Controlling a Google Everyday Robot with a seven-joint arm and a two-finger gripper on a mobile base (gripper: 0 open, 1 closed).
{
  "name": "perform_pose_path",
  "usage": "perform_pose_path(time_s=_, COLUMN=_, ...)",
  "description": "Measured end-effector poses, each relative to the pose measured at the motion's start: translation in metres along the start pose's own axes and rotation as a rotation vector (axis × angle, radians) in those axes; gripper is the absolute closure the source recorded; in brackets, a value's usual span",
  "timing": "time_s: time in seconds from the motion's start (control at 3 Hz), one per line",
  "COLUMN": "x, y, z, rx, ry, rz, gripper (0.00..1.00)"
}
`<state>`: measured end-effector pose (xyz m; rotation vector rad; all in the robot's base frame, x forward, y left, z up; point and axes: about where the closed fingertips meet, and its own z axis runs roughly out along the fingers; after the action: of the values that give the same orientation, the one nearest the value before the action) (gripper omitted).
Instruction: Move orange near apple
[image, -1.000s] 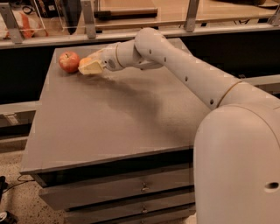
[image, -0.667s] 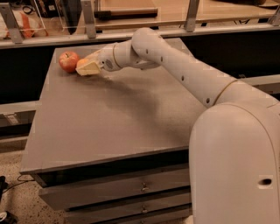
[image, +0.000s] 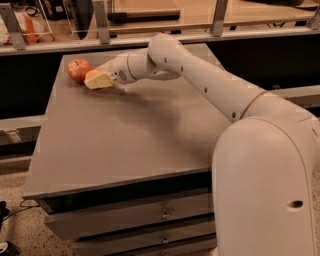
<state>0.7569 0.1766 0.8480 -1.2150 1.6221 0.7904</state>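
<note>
The red apple (image: 78, 69) with yellowish patches sits at the far left corner of the grey table (image: 125, 130). The orange (image: 92, 74) shows just to the right of the apple, almost touching it, mostly hidden between the cream-coloured fingers (image: 100, 81) of my gripper (image: 95, 79). The gripper is low over the table at that far left corner and is opening around the orange. My white arm reaches across from the right.
The table has drawers (image: 135, 220) on its front. A railing with glass panels (image: 150, 20) runs behind the table. The arm's large white base (image: 265, 195) fills the lower right.
The gripper with the orange has moved a little left, closer to the apple. The apple has not moved.
</note>
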Motion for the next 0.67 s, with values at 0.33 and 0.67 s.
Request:
perform_pose_path(time_s=0.33, x=0.0024, y=0.0026, z=0.001, rx=-0.007, ry=0.004, rz=0.006, gripper=0.35)
perform_pose_path(time_s=0.67, x=0.0041, y=0.0037, z=-0.0002, rx=-0.012, ry=0.008, rz=0.007, gripper=0.12)
